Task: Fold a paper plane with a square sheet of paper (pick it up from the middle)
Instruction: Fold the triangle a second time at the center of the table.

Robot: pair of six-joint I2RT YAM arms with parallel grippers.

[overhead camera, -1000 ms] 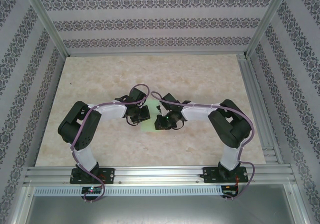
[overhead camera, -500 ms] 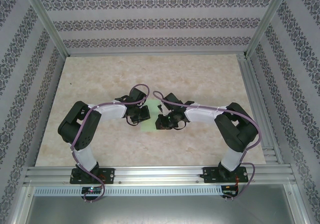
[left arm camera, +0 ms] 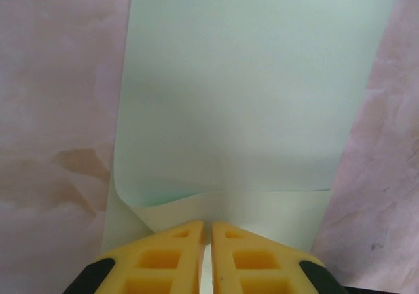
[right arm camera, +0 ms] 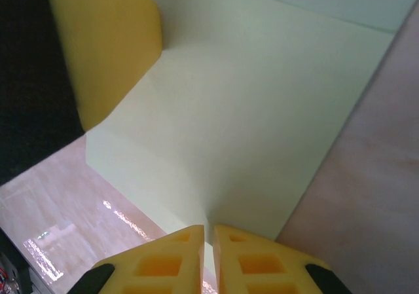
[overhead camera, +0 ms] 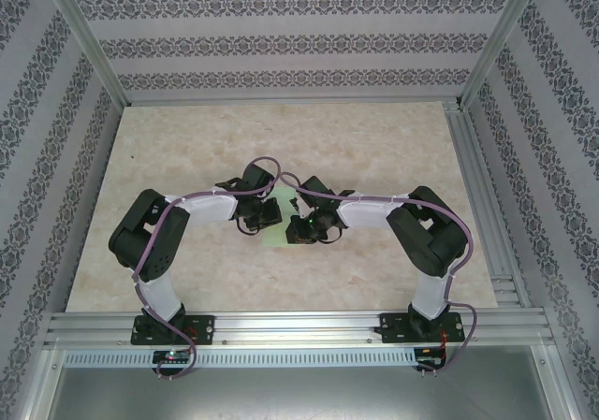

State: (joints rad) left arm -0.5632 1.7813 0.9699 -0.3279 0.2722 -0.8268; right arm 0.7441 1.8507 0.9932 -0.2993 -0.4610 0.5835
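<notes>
one square sheet of paper, pale green, lay on the bench about midway between left and right. two arms reached in to it, one from each side. two hands met over it, just beside each other: the left hand on its left part and the right hand on its right part. from overhead the hands covered most of the sheet, so a mere sliver of green showed between and below them, and its outline could not be made out.

from the left wrist, the left hand had its two yellow fingers pressed nearly together on the near edge of the sheet. that edge curled up off the bench to meet them. the rest ran away flat, its far end cut off by the frame.

from the right wrist, the right hand likewise pinched a raised edge of the sheet in a narrow grip. one of the left hand's yellow fingers stood at the upper left there, cut off at the top. faint crease lines on the paper were hard to make out.
</notes>
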